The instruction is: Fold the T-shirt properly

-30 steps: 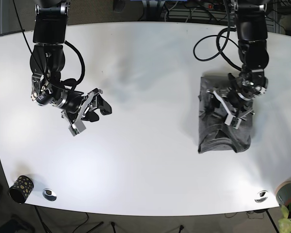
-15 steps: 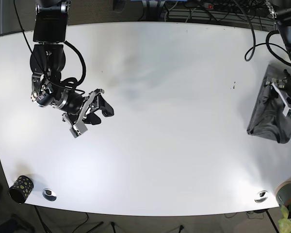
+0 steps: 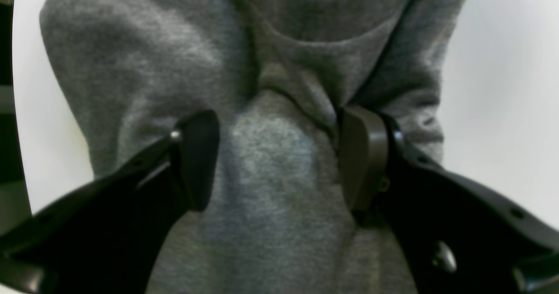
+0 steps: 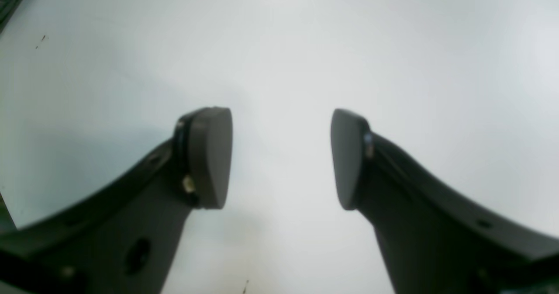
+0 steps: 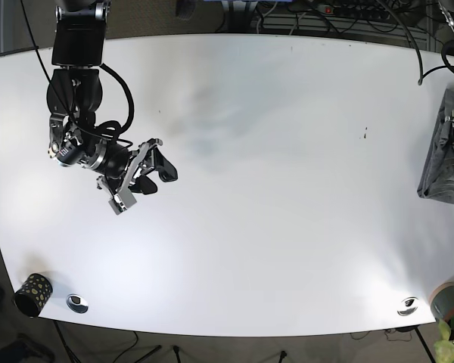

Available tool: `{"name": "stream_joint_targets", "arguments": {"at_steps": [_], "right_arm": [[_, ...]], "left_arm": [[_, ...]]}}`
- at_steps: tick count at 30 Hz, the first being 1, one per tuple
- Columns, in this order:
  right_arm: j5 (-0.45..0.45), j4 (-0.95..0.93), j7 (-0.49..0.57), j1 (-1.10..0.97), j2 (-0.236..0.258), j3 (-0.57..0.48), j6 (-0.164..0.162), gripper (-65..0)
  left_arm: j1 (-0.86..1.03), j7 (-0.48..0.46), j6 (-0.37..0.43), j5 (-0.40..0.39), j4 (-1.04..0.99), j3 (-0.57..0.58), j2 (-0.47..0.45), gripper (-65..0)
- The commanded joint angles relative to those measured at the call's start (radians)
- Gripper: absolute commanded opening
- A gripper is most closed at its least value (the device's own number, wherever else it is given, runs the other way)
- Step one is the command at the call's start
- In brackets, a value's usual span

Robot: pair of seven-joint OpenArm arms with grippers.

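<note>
The folded grey shirt (image 5: 446, 162) lies at the far right edge of the white table (image 5: 272, 227), partly out of frame, with the left tool (image 3: 279, 158) spread open over it, so the arm should lift straight up to avoid snagging a fold. The right tool (image 4: 281, 158), open and empty, hovers over bare table at the left. A patterned cup (image 5: 32, 294) stands at the near-left corner, cables trail behind the far edge, and a plant (image 5: 452, 338) shows at the near right.

In the base view the grey T-shirt (image 5: 448, 166) runs off the picture's right edge, so its far side and most of the left gripper are out of sight there. In the left wrist view the T-shirt (image 3: 262, 163) is blurred and cropped top and bottom.
</note>
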Motion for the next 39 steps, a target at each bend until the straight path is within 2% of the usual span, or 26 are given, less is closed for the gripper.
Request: {"name": "stream_joint_targets", "arguments": {"at_steps": [1, 8, 13, 22, 26, 28, 30, 33, 36, 39], "right_arm": [[0.02, 0.02, 0.019, 0.022, 0.01, 0.003, 0.003, -30.9], [0.02, 0.022, 0.019, 0.022, 0.01, 0.003, 0.003, -30.9], [0.018, 0.022, 0.022, 0.023, 0.016, 0.006, 0.003, -30.9], [0.016, 0.022, 0.025, 0.03, 0.019, 0.008, 0.003, -30.9], [0.015, 0.022, 0.025, 0.03, 0.019, 0.009, 0.003, -30.9], [0.013, 0.022, 0.03, 0.03, 0.019, 0.009, 0.003, -30.9], [-0.01, 0.022, 0.055, 0.03, 0.019, 0.009, 0.003, -30.9], [-0.102, 0.022, 0.114, 0.023, 0.019, 0.009, 0.003, -30.9], [-0.231, 0.022, 0.18, 0.022, 0.009, 0.037, 0.003, -30.9], [-0.372, 0.02, 0.269, 0.022, -0.04, 0.091, 0.003, -30.9]], "left_arm": [[0.008, 0.077, 0.013, 0.039, -0.009, -0.02, -0.039, -25.7], [0.015, 0.081, 0.012, -0.102, 0.073, -0.034, -0.079, -25.7], [0.033, 0.163, 0.012, -0.122, 0.249, -0.038, -0.064, -25.7], [0.036, 0.295, 0.018, -0.115, 0.591, -0.04, 0.113, -25.7], [0.036, 0.293, 0.028, -0.112, 0.665, -0.037, 0.202, -25.7], [0.036, 0.293, 0.068, -0.112, 0.705, -0.037, 0.262, -25.6], [0.036, 0.292, 0.107, -0.112, 0.736, -0.035, 0.296, -25.4], [0.035, 0.27, 0.165, -0.112, 0.766, -0.017, 0.369, -25.4], [0.036, 0.178, 0.223, -0.11, 0.762, 0.025, 0.417, -25.4], [0.05, 0.049, 0.282, -0.11, 0.716, 0.095, 0.435, -25.4]]}}
